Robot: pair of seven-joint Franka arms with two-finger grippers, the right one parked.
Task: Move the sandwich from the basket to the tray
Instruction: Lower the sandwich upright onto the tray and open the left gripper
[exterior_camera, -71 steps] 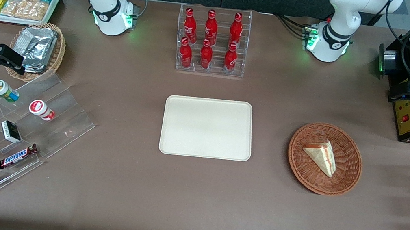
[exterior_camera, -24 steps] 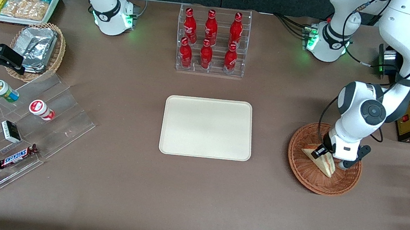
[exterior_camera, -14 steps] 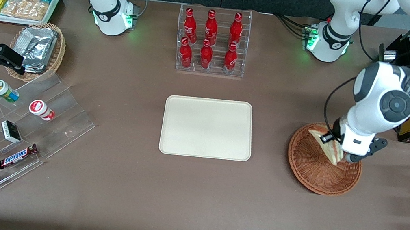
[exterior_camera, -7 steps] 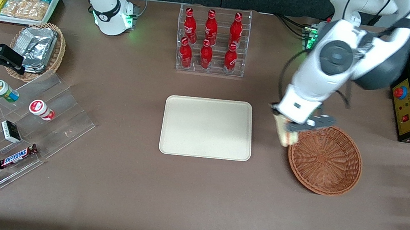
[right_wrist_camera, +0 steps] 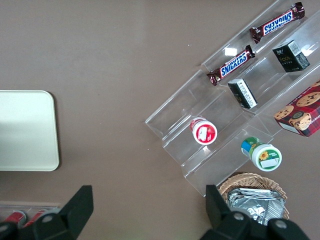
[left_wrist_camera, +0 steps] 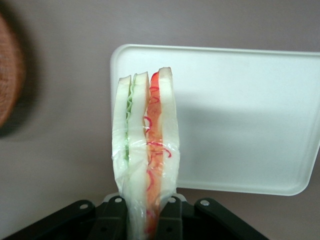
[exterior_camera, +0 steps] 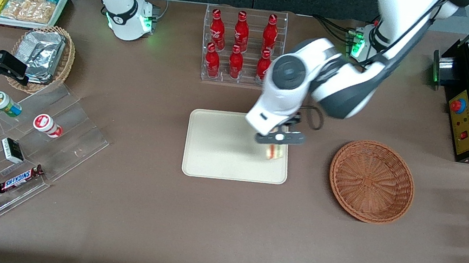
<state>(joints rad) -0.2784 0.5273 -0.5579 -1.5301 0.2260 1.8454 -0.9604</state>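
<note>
Jaws: clenched on the wrapped sandwich point(left_wrist_camera: 146, 150), one finger pressed to each bread face; the gripper point(exterior_camera: 274, 139) hangs over the tray point(exterior_camera: 218, 147), at the end of it nearest the basket.

Item 1, sandwich. Held clear of the surface, pinched at one end and hanging point-down from the fingers. The wrist camera shows its layers edge-on: pale bread, a green streak, a red-orange filling stripe, all under clear film. Its long axis runs straight out from the jaws toward the tray below. From the front, only its lower tip point(exterior_camera: 275, 152) shows beneath the fingers.

Item 2, tray. Cream, rectangular, rounded corners, low rim, nothing on it. The sandwich sits over the strip just inside the short rim toward the working arm's end of the table; most of the bare floor lies toward the parked arm's end.

Item 3, basket point(exterior_camera: 371, 181). Reddish-brown wicker, now holding nothing, well apart from the tray.

Assessment: carry stage nearly complete; set-down remains. The deciding relation is tip-above-tray-floor: a straight descent would probably land inside the rim, though close to it, and a point-first landing would likely tip the wedge onto a bread face.
</note>
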